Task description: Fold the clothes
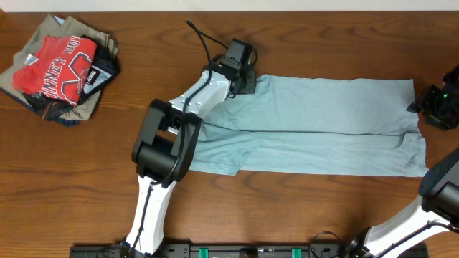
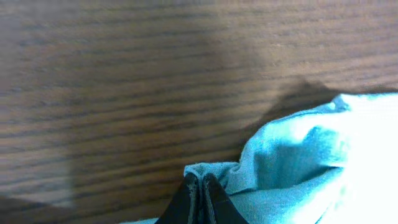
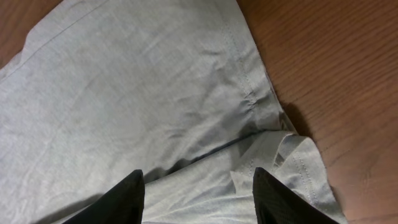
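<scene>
Thin, limp fabric: the blue-grey garment (image 1: 323, 125) lies flat lengthwise across the tabletop (image 1: 143, 36), right of centre. I judge it light, apt to drag and wrinkle, and best taken at corners and hems. The left tool (image 2: 200, 190) is pressed together on its bunched far-left corner. The right tool (image 3: 200, 198) hangs spread over the right hem. Open wood borders every edge; a clothes pile (image 1: 61, 72) sits well apart, far left.

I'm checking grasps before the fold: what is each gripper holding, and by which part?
The left gripper pinches the pale blue garment at its bunched corner edge; the right gripper stands open, holding nothing.
</scene>
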`<state>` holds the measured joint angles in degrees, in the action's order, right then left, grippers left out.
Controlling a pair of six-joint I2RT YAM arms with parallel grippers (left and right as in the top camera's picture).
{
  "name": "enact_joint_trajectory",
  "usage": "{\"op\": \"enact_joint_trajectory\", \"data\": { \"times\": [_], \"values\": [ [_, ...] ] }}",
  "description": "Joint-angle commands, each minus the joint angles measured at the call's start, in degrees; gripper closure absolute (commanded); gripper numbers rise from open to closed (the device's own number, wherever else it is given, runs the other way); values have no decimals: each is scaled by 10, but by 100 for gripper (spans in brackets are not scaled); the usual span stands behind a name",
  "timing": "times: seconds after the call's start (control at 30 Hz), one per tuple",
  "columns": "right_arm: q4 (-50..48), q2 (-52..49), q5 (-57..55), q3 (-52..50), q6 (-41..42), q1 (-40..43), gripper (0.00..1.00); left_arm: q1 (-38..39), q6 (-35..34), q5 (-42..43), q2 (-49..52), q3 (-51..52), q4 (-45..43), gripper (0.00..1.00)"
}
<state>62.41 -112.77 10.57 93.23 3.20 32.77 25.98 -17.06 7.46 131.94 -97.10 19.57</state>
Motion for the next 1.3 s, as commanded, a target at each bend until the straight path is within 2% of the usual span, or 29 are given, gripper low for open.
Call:
{"op": "enact_joint_trajectory", "data": {
  "times": [0.0,0.27,0.5,0.73,0.9,1.27],
  "values": [
    [2,2,4,5,-7,-6,46,-16,5,-22,5,-3,-7,94],
    [-7,2,4,5,-7,-6,46,-41,5,-21,-57,-30,-36,94],
    [-54,2,4,5,-7,-6,47,-34,5,-2,-69,-30,30,94],
    [-169,2,-2,4,-7,-28,41,-33,5,-2,-74,-30,61,94],
    [-256,-3,-53,3,-7,-57,36,-35,5,-3,-83,-30,57,94],
    [-382,-104,-106,3,0,-80,35,-41,5,-7,-84,-30,57,94]
  ]
}}
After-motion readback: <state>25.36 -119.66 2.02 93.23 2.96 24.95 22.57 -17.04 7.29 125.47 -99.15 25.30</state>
